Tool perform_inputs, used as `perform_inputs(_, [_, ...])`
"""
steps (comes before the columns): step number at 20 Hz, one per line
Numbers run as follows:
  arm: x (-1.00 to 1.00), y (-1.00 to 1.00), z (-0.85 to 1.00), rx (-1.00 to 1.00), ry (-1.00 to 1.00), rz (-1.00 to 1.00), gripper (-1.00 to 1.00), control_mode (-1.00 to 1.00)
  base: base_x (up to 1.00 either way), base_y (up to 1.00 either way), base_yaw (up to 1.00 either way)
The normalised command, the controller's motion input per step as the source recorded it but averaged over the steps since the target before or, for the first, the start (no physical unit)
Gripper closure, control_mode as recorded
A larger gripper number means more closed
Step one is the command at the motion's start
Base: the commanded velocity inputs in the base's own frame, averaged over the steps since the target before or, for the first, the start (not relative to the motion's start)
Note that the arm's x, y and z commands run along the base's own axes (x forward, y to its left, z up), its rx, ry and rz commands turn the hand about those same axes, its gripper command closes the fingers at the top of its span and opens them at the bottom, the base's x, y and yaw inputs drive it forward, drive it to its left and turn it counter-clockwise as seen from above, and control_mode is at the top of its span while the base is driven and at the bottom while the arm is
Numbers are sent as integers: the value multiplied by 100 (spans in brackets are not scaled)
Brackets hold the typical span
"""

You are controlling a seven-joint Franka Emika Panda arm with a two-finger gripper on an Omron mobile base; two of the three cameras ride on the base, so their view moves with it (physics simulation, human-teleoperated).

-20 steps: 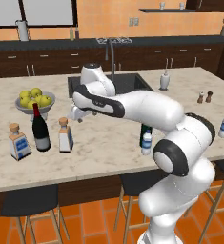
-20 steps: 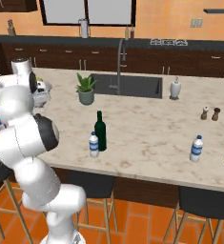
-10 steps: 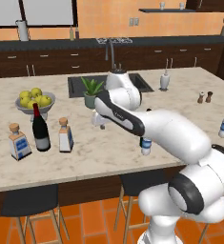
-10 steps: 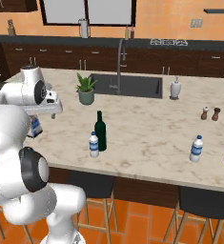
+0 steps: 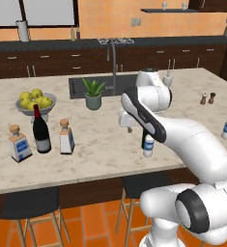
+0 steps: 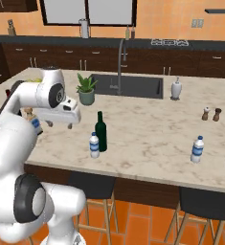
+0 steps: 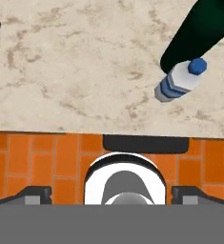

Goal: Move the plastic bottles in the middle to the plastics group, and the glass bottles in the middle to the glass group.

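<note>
Overall, the tabletop (image 5: 100, 144) is beige veined marble. At left, a grey bowl (image 5: 34, 107) holds yellow-green fruit; before it stand a blue-labelled square bottle (image 5: 19, 144), a dark red-necked wine bottle (image 5: 40, 130) and a second square bottle (image 5: 65, 137). The pincer (image 6: 60, 125) hangs empty, jaws apart. Mid-tabletop, a clear blue-labelled water bottle (image 6: 94, 145) touches a green glass bottle (image 6: 101, 132). Another water bottle (image 6: 196, 149) stands right. Label text is unreadable.

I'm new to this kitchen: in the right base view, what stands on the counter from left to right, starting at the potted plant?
Potted plant → small water bottle → green bottle → white soap dispenser → another water bottle → two pepper shakers.
</note>
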Motion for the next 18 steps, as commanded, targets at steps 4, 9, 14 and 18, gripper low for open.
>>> perform_inputs(4, [-51,-53,3,0,0,-15,-100,-100,0,0,0])
perform_inputs(9, [-16,-44,-4,-3,-3,-7,-100,-100,0,0,0])
perform_inputs(14, [18,-6,-12,0,-15,4,-100,-100,0,0,0])
perform_inputs(18, [42,-3,0,-3,-1,9,-100,-100,0,0,0])
